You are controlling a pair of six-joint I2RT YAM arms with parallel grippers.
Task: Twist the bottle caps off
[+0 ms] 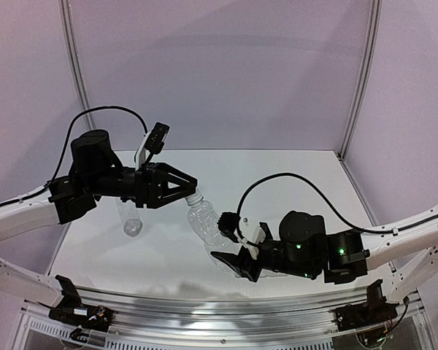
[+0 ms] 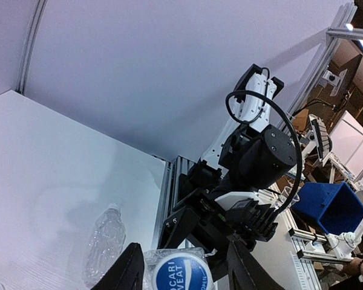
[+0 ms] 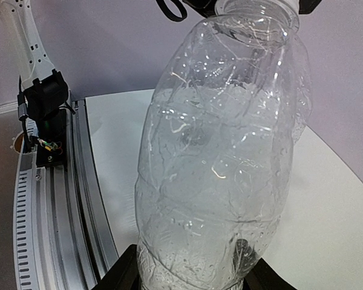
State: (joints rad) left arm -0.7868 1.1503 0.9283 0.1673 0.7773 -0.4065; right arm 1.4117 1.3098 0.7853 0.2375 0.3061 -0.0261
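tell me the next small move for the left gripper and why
Probably close the left gripper onto the round white blue-printed cap: its fingers flank it with gaps showing, while the right gripper holds the clear crinkled plastic bottle by its base.

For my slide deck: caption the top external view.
Right gripper holds a clear bottle by its base; left gripper brackets the cap.

Top camera looks down over the table (image 1: pixel 299 182) from its near edge; each wrist camera looks closely along its fingers (image 2: pixel 128 270); all share the raised bottle (image 1: pixel 202 219).
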